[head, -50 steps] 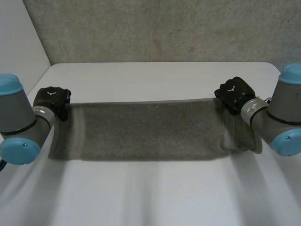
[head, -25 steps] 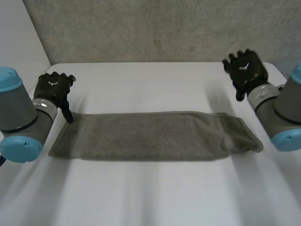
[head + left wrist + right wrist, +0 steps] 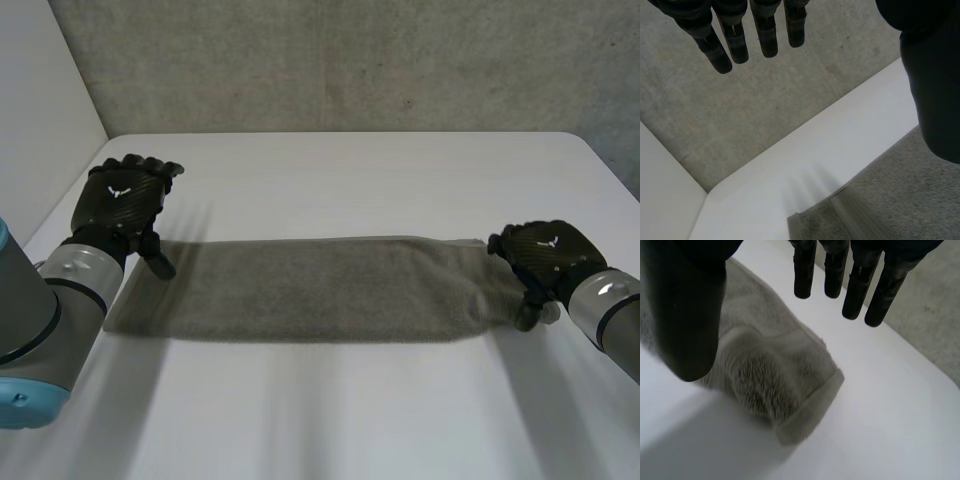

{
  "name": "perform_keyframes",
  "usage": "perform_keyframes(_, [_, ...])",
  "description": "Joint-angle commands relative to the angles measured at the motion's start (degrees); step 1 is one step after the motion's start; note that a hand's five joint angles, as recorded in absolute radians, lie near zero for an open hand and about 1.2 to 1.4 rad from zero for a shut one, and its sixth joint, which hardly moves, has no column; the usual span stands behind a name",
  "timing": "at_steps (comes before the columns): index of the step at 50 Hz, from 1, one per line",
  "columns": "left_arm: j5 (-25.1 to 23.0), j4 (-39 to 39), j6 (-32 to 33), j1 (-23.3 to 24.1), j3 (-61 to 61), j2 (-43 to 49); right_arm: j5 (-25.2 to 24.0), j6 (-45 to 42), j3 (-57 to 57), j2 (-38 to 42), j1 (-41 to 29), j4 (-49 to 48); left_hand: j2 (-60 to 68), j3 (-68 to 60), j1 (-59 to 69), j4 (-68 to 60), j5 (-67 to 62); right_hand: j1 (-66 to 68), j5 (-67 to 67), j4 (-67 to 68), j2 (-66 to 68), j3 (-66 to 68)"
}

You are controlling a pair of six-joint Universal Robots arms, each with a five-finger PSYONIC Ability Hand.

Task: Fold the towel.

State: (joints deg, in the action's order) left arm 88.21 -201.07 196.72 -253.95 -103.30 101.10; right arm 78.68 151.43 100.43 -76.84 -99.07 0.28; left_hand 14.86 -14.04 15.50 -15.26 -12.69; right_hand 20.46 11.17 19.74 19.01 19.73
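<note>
White table (image 3: 340,170) under a grey concrete wall (image 3: 350,60) carries the grey-green terry towel (image 3: 320,285), a long narrow strip across its middle — apparently already doubled lengthwise. Black left hand (image 3: 125,200) hovers at one end, black right hand (image 3: 545,255) at the other, both straight-fingered and holding nothing; folding end to end is likely what remains.

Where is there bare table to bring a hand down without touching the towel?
Two wide bare strips of the table: one between the towel and the concrete wall, one between its near edge and the robot. It is crowded at the short ends of the towel, where the left hand and right hand sit, both open.
</note>
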Motion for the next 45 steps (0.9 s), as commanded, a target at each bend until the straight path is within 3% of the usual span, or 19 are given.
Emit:
perform_keyframes(1, [-0.41,0.15,-2.65,-0.14,0.03,0.85,-2.04,-0.26,0.38,5.46,3.0,-3.53,-4.64,3.83,-5.28,5.05,12.47,10.78,10.07,11.49,12.23,11.5])
perform_keyframes(7, [-0.49,0.15,-3.54,-0.49,-0.23,0.85,-1.6,-0.87,-1.47,9.78,3.18,-4.5,-4.64,3.83,-5.28,5.05,12.47,18.73,18.01,19.44,20.18,19.45])
perform_keyframes(8, [-0.58,0.15,-3.54,-0.49,-0.49,0.85,-1.52,-1.22,-2.08,11.09,3.27,-4.33,-4.64,3.83,-5.28,5.05,12.47,24.22,23.51,24.94,25.67,24.95])
perform_keyframes(9, [-0.58,0.15,-3.54,-0.49,-0.58,0.85,-1.34,-1.74,-2.52,12.32,3.27,-4.41,-4.64,3.83,-5.28,5.05,12.47,38.76,38.05,39.48,40.22,39.49])
perform_keyframes(10, [-0.58,0.15,-3.54,-0.49,-0.58,0.85,-1.34,-1.75,-2.52,12.33,3.27,-4.41,-4.64,3.83,-5.28,5.05,12.47,38.91,38.2,39.62,40.36,39.63])
perform_keyframes(11, [-0.58,0.15,-3.54,-0.49,-0.67,0.85,-0.73,-2.27,-2.96,13.12,3.53,-4.59,-4.64,3.83,-5.28,5.05,12.47,58.73,58.02,59.44,60.18,59.45])
perform_keyframes(17, [-0.58,0.16,-3.54,-0.41,-0.93,0.85,4.62,-3.76,-3.75,10.85,6.25,-6.6,-4.64,3.83,-5.28,5.05,12.47,59.54,58.83,60.26,60.99,60.27])
perform_keyframes(21, [-0.67,0.24,-3.54,-0.41,-1.11,0.77,5.43,-6.67,-3.75,7.15,8.72,-8.19,-4.64,3.83,-5.28,5.05,12.47,59.54,58.83,60.26,60.99,60.27])
perform_keyframes(25, [-0.67,0.24,-3.54,-0.41,-1.29,0.33,5.69,-15.6,-4.89,5.13,14.5,-7.84,-4.64,3.83,-5.28,5.05,12.47,59.54,58.83,60.26,60.99,60.27])
perform_keyframes(31, [-0.67,0.24,-3.54,-0.32,-1.29,0.06,8.49,-27.13,-7.08,5.83,15.58,-9.07,-4.64,3.83,-5.28,5.05,12.47,59.54,58.83,60.26,60.99,60.27])
perform_keyframes(34, [-0.67,0.15,-3.54,-0.32,-1.2,0.06,9.82,-27.68,-8.41,6.0,15.13,-9.25,-4.64,3.83,-5.28,5.05,12.47,59.54,58.83,60.26,60.99,60.27])
perform_keyframes(37, [-0.67,0.15,-3.54,-0.23,-1.02,0.06,12.02,-26.53,-11.14,5.65,9.95,-9.42,-4.64,3.83,-5.28,5.05,12.47,59.54,58.83,60.26,60.99,60.27])
perform_keyframes(42, [-0.58,0.24,-3.54,-0.05,-1.02,-0.02,14.39,-22.23,-17.45,4.51,-6.28,-9.68,-4.64,3.83,-5.28,5.05,12.47,59.54,58.83,60.26,60.99,60.27])
perform_keyframes(45, [-0.58,0.24,-3.54,0.03,-1.02,-0.02,14.92,-21.96,-18.43,4.42,-9.92,-9.77,-4.64,3.83,-5.28,5.05,12.47,59.54,58.83,60.26,60.99,60.27])
